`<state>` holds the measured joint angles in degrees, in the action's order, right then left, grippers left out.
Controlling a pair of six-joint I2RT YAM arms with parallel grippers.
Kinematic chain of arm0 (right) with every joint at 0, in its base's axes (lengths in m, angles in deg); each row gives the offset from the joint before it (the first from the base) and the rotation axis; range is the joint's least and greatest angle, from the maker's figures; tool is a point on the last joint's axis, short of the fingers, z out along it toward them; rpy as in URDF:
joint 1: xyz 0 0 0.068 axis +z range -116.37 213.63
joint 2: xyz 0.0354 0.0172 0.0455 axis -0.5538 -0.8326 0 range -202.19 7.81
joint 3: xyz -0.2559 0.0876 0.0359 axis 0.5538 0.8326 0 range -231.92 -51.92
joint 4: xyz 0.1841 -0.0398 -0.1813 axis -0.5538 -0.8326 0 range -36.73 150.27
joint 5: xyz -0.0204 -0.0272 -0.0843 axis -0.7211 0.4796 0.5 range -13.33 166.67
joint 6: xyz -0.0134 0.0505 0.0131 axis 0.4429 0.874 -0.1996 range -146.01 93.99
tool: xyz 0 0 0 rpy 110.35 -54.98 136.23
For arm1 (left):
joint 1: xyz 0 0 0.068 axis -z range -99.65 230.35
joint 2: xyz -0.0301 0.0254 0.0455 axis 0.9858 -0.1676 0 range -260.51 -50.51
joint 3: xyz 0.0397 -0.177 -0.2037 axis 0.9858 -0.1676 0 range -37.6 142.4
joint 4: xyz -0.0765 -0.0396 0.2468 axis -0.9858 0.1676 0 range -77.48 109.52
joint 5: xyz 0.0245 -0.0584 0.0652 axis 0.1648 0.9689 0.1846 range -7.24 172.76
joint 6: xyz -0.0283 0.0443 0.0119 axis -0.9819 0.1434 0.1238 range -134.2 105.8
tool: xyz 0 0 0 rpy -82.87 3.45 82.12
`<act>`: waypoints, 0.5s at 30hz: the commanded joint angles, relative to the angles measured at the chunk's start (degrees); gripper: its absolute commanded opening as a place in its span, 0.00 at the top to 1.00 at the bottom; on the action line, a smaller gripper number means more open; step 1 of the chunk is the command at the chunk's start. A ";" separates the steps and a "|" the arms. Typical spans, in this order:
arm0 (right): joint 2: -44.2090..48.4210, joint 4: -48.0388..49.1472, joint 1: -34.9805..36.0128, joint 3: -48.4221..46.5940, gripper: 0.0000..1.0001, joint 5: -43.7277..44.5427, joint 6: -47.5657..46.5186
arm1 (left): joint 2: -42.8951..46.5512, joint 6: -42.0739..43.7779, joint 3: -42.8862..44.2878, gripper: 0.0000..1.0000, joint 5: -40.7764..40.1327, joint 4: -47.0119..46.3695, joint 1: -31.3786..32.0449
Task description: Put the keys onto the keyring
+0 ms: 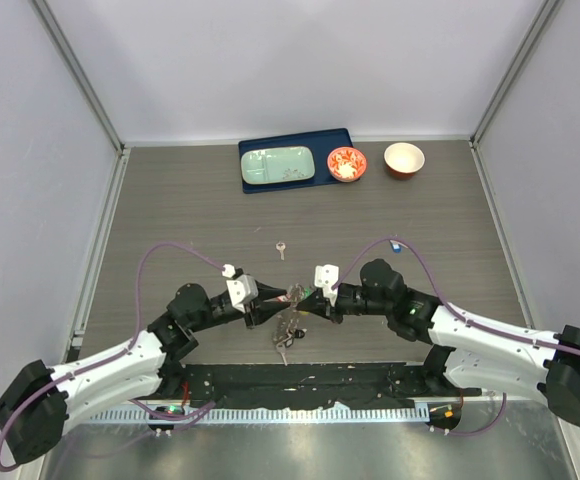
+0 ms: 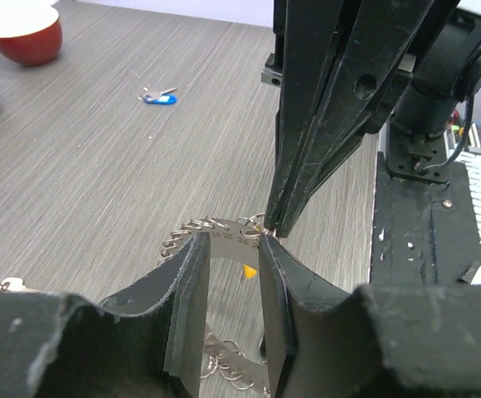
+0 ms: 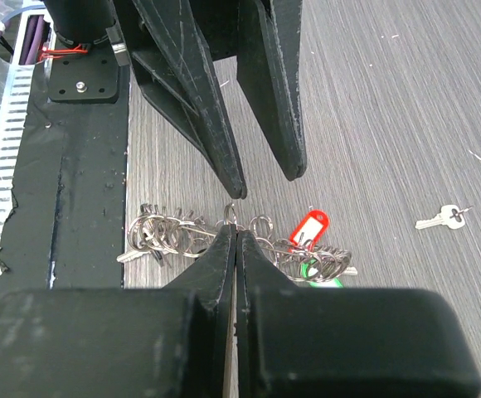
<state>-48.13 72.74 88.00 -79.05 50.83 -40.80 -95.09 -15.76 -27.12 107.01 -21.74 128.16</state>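
Note:
The keyring, a flat grey plate with small wire rings along its rim, hangs just above the table between both arms. My right gripper is shut on its upper rim, and its tips pinch there from the right. My left gripper is open, its two fingers just short of the plate. Keys with a red tag and a green tag hang from the rim rings. In the top view both grippers meet at the keyring. A loose silver key and a blue-headed key lie on the table.
A blue tray with a pale green plate sits at the back. Beside it stand a red-and-white bowl and a red bowl. The black base plate runs along the near edge.

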 commanded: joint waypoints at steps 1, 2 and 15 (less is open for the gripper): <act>1.98 5.11 -0.58 -0.02 0.99 -0.43 0.81 | 0.45 -2.48 -1.16 0.66 2.64 -6.78 -0.88; 1.98 5.11 -0.58 -0.11 0.99 -0.43 0.90 | 0.89 -2.57 -1.34 0.65 2.82 -6.96 -0.97; 1.80 5.11 -0.75 -0.29 0.99 -0.96 0.99 | -6.75 -3.01 1.47 0.67 8.80 -7.05 -1.49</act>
<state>-47.67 73.13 87.49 -78.57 50.72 -40.54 -100.34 -18.43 -28.28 113.76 -25.06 127.20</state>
